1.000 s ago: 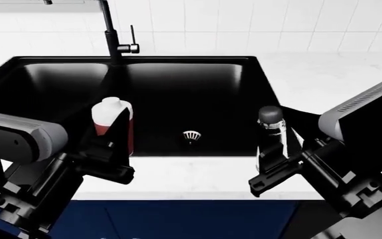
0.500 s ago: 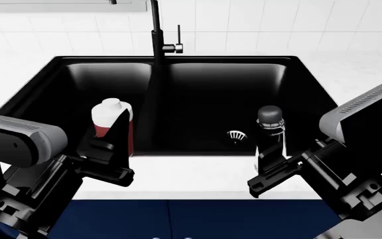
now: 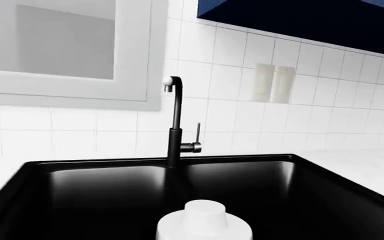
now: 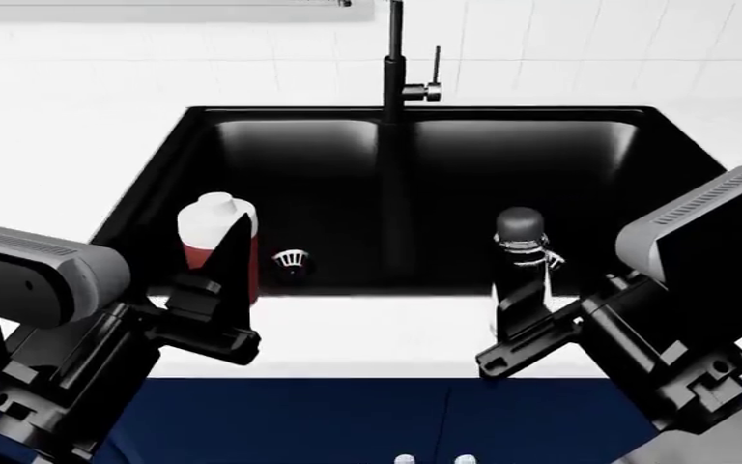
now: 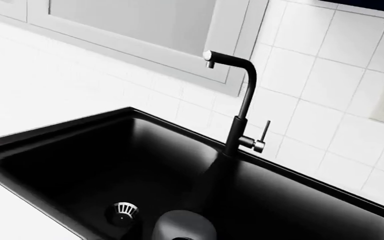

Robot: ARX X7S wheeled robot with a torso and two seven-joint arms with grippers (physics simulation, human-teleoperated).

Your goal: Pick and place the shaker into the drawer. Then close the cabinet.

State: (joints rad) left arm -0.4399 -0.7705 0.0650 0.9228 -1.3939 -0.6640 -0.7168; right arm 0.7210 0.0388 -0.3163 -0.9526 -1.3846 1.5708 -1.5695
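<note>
Two small bottles are held over the counter's front edge. My left gripper (image 4: 223, 285) is shut on a red bottle with a white cap (image 4: 213, 224); that cap (image 3: 204, 222) fills the near edge of the left wrist view. My right gripper (image 4: 526, 309) is shut on a clear bottle with a grey domed cap (image 4: 522, 228), whose cap (image 5: 184, 225) also shows in the right wrist view. Which of the two is the shaker I cannot tell. The drawer is out of view. The cabinet's navy front (image 4: 345, 416) runs below the counter, with two white handle tips (image 4: 432, 458) at the bottom edge.
A black sink (image 4: 306, 145) lies behind both bottles, with a drain (image 4: 291, 259) and a black faucet (image 4: 396, 58) at its back. White counter (image 4: 371, 338) surrounds it, and white wall tiles (image 3: 232, 50) and a window frame (image 3: 138, 95) stand behind.
The sink and faucet have slid to the right in the head view, so the view has shifted left. Both grippers keep the same hold on their bottles.
</note>
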